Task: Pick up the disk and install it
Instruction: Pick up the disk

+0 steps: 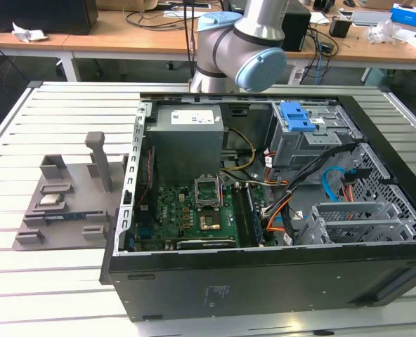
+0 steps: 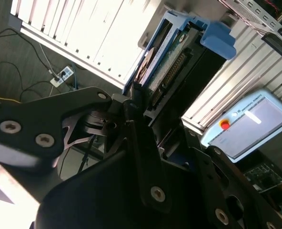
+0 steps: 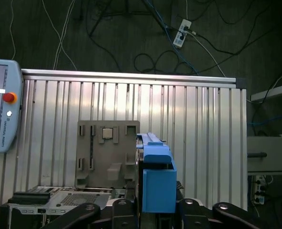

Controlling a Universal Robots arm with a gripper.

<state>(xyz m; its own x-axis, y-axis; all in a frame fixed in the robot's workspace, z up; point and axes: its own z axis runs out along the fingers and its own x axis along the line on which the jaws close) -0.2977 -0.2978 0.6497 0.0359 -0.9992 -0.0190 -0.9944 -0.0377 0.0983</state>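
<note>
Black gripper is clamped on your flat silver disk in its bright blue plastic bracket; likely stiff, dense and shock-fragile, so hold its side edges.

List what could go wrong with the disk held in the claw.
1. In the second wrist view the claw grips the disk near one end, and most of it sticks out past the fingers. It might tilt or slip during a fast swing.
2. In the exterior view, orange cables and a blue cable lie loose beside the drive cage. The disk could snag them if it goes in there.
</note>
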